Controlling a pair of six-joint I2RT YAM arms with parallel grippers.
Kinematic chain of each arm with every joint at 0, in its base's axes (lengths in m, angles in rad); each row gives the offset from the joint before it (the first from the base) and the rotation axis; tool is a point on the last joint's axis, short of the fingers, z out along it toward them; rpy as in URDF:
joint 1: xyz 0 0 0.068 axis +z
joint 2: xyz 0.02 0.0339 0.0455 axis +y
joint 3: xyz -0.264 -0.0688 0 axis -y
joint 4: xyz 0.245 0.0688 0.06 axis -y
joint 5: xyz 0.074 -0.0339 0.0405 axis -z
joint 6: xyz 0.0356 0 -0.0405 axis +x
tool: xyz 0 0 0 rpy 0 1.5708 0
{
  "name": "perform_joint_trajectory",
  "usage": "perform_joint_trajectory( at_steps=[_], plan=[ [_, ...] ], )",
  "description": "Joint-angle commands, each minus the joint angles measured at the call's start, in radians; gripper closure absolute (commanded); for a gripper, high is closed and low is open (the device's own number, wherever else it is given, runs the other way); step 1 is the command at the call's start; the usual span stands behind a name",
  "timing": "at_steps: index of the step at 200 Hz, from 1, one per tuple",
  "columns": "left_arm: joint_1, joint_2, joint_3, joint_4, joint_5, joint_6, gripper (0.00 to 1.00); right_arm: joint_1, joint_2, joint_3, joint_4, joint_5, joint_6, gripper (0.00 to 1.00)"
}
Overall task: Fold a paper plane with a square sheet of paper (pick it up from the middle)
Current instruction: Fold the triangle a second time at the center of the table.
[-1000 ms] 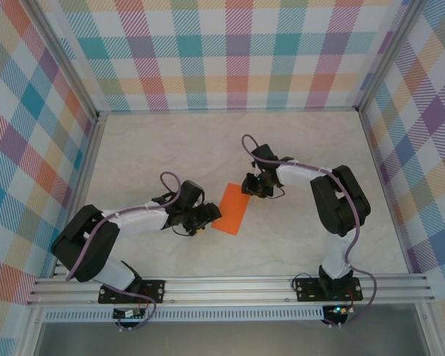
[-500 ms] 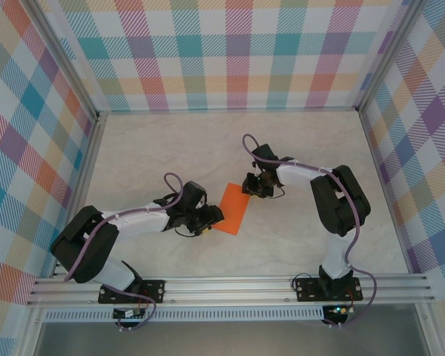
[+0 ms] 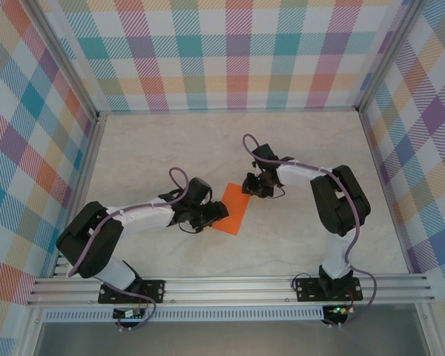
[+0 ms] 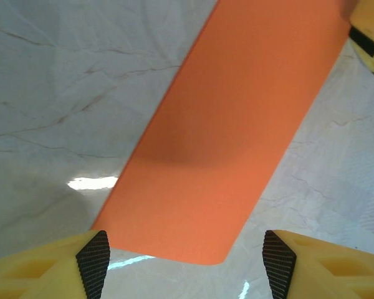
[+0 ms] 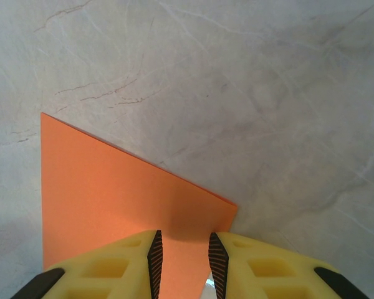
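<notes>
One orange sheet (image 3: pixel 233 208); left end effector (image 4: pixel 186 261) spread wide, right end effector (image 5: pixel 182 252) narrowly apart over it.

We're looking into a robot test cell, clearly a lab rig. Plaid-printed panels (image 3: pixel 237 52) wall it in from 9 round to 3 o'clock. A marble-look tabletop (image 3: pixel 170 148) lies inside, and at 6 o'clock an aluminium rail (image 3: pixel 230 288) carries the left arm's base (image 3: pixel 131 291) and the right arm's base (image 3: pixel 332 286).

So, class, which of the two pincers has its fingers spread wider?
The left pincer: its fingers stand wide apart by the end of the orange paper, while the right pincer shows only a narrow gap.
</notes>
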Motion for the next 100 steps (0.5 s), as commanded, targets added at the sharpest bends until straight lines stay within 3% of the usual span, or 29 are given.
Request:
perform_joint_trajectory(
  at_steps=[1, 100],
  plan=[
    [-0.012, 0.033, 0.028, -0.042, -0.024, 0.019, 0.3, 0.007, 0.078, -0.035, -0.006, 0.004, 0.007, 0.7],
    [-0.035, 0.095, 0.081, -0.014, 0.011, 0.043, 0.36, 0.007, 0.085, -0.038, -0.001, -0.004, 0.007, 0.7]
  ],
)
